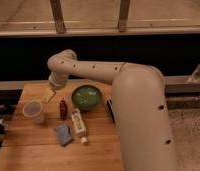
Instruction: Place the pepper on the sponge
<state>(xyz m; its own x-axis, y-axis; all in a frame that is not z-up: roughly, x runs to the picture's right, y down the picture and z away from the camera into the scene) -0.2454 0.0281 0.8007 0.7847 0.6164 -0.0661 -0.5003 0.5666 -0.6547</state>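
Observation:
The pepper (pixel 63 109), small and dark red, lies on the wooden table (pixel 38 155) just left of a green bowl. The sponge (pixel 63 134), a blue-grey block, sits a short way in front of it near the table's middle. My gripper (pixel 50 95) hangs low over the table's back left, between a clear cup and the pepper. It is up and to the left of the pepper and apart from it. The big white arm sweeps in from the right and fills the right half of the view.
A clear plastic cup (pixel 34 111) stands left of the pepper. The green bowl (pixel 87 96) sits right of it. A white bottle (pixel 78 123) lies between the sponge and the arm. A black bar (pixel 110 110) shows partly behind the arm.

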